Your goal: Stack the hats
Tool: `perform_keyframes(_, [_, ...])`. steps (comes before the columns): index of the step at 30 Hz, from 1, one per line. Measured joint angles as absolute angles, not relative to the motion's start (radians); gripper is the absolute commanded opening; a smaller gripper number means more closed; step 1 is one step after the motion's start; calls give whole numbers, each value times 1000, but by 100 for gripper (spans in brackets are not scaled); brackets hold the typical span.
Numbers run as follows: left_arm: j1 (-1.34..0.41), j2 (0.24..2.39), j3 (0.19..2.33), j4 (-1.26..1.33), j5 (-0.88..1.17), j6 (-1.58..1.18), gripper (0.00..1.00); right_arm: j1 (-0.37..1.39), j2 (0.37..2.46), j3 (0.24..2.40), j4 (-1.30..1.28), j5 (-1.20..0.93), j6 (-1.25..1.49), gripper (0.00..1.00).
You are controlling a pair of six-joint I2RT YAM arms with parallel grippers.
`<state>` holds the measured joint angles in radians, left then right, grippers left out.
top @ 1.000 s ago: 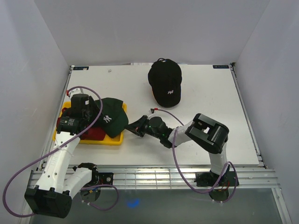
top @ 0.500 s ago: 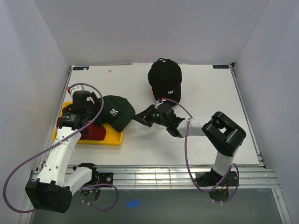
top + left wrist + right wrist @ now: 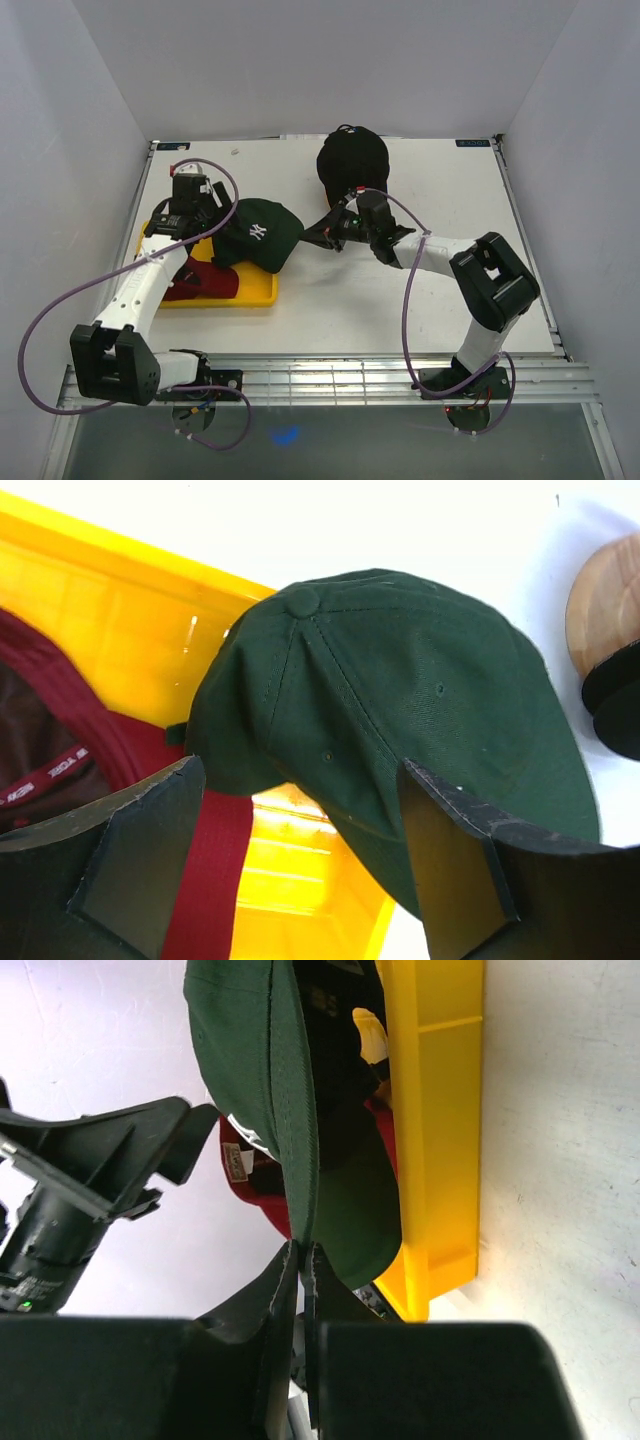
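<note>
Green cap (image 3: 258,232) clamped by brim in right gripper (image 3: 322,236); left gripper (image 3: 300,815) spread wide, empty. Transfer step; next likely lift it onto black cap (image 3: 352,168) at 12 o'clock.

Left arm (image 3: 140,290), right arm (image 3: 430,255): white links, black joint housings, looping purple cables; black end effector fingers (image 3: 130,850).

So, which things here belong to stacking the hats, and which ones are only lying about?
Belong to the job: green hat, red hat, black hat, yellow tray, wooden stand.
Only lying about: nothing.
</note>
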<state>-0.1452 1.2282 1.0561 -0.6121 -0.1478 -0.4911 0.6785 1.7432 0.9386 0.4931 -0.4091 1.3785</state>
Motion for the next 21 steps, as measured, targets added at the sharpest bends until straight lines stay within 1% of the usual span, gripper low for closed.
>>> perform_keyframes(8, [-115,1295,1056,-518,-75,-439,88,633,1744,967,456,-498,1374,8])
perform_keyframes(15, [-69,1335,1055,-416,46,-393,87,614,1744,966,450,-551,1385,8])
perform_keyframes(21, [-65,1364,1053,-374,126,-377,82,568,1742,951,441,-591,1375,8])
